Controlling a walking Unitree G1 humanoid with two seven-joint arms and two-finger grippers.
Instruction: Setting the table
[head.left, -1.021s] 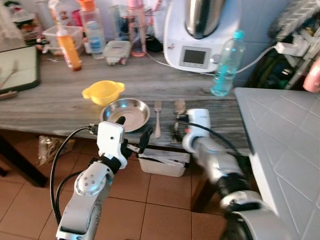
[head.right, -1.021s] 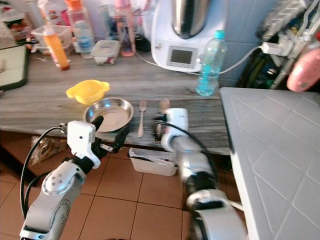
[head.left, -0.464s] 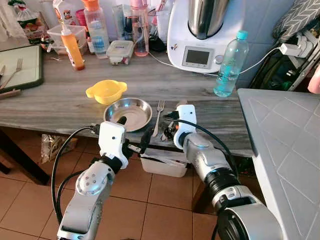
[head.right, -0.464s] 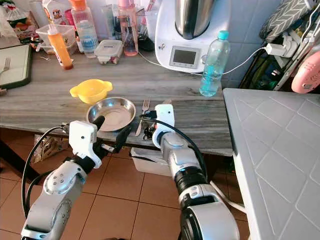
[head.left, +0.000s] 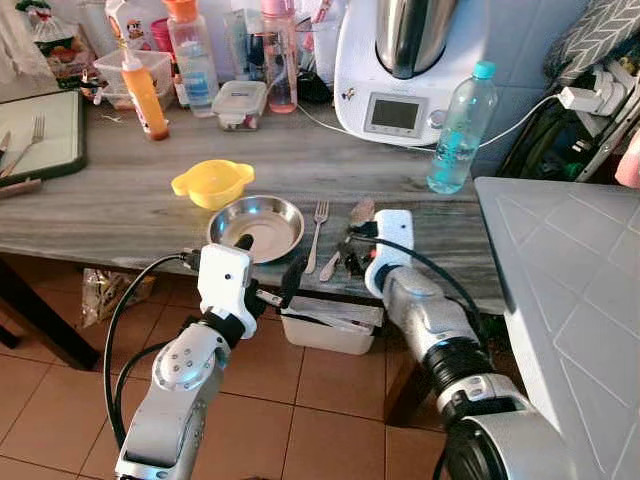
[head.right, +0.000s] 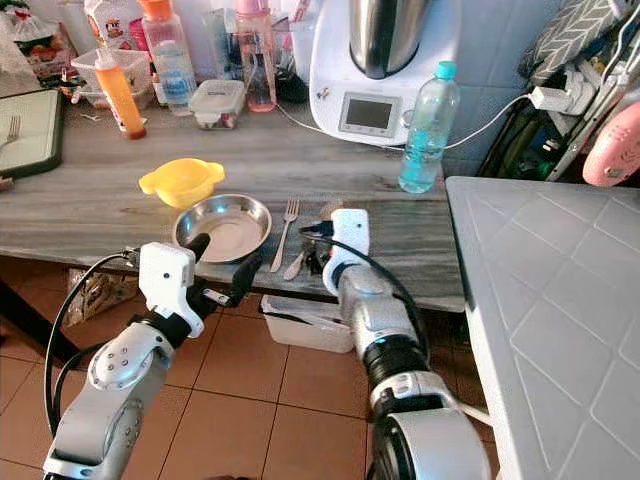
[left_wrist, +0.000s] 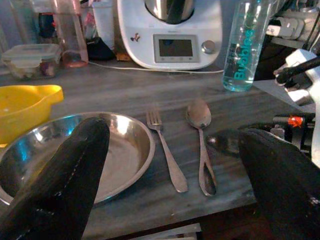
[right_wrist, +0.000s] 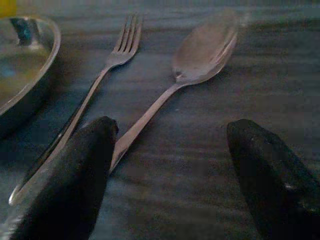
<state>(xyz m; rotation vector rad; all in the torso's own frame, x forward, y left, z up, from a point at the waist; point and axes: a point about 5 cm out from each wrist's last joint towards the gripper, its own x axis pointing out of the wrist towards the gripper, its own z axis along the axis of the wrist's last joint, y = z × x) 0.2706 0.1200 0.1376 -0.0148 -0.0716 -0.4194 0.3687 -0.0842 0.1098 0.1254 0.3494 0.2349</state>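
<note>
A steel plate (head.left: 255, 225) lies near the front edge of the grey wooden table (head.left: 120, 215). To its right lies a fork (head.left: 317, 235). A spoon (head.left: 349, 232) lies slanted beside it, its handle end close to the fork's. My right gripper (head.left: 350, 255) hovers low over the table edge just right of the spoon's handle. It is open, with the handle next to one of its fingers (right_wrist: 75, 175). My left gripper (head.left: 266, 262) is held open in front of the plate's near rim, with the plate (left_wrist: 115, 150), fork (left_wrist: 167, 160) and spoon (left_wrist: 200, 135) beyond its fingers (left_wrist: 65, 170).
A yellow bowl (head.left: 210, 183) sits behind the plate. Farther back stand a water bottle (head.left: 455, 130), a white kitchen machine (head.left: 400, 70), bottles and containers. A pale tray with a dark rim (head.left: 40, 130) is at the left. A white tiled counter (head.left: 570, 290) borders the right. A white box (head.left: 325, 325) sits under the table.
My right gripper has shifted to the right, away from the fork, and the spoon now shows lying slanted instead of straight. The left arm has stayed put.
</note>
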